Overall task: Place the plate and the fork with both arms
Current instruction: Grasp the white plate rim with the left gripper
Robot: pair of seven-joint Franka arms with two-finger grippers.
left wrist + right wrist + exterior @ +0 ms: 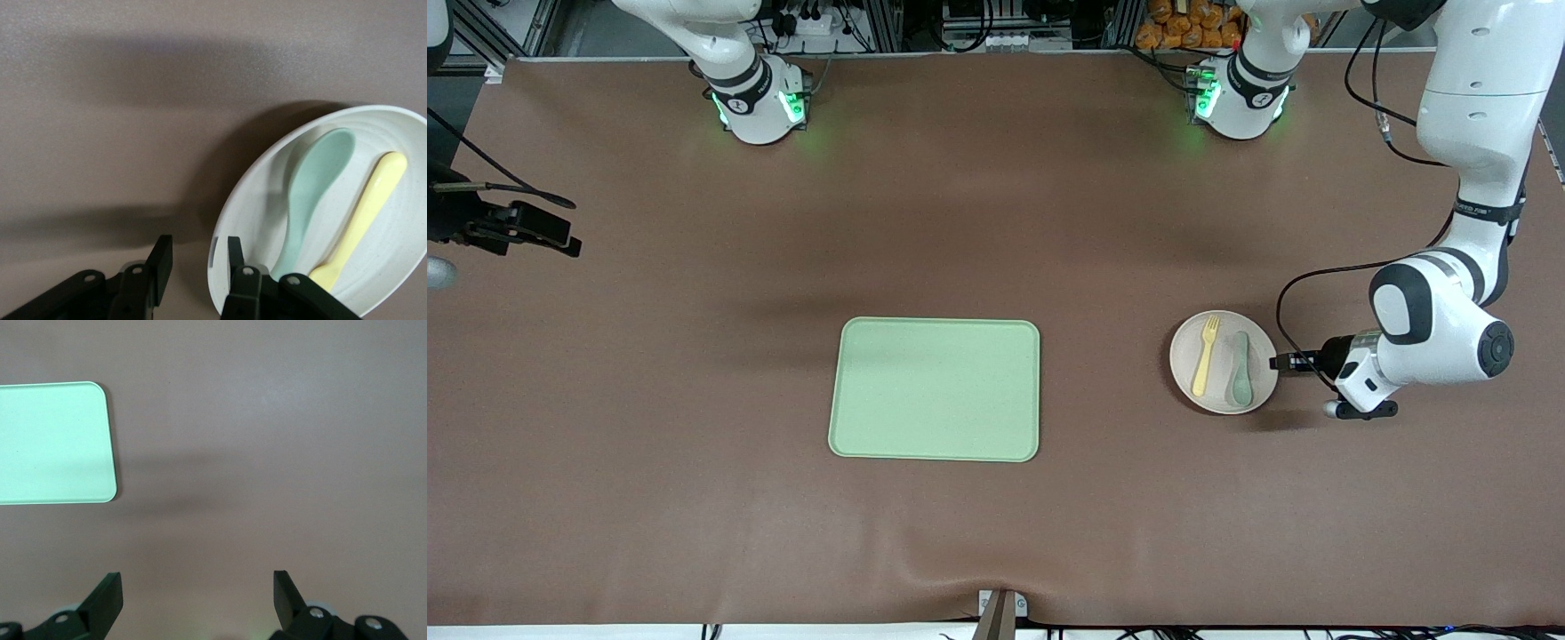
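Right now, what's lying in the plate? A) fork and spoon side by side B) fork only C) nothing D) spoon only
A: the front view shows the yellow fork and the grey-green spoon lying side by side in the plate, and the left wrist view shows both as well.

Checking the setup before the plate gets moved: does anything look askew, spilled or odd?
Nothing is spilled or damaged. The plate sits flat beside the tray, with the fork and a spoon lying side by side in it. The left gripper straddles the plate's rim.
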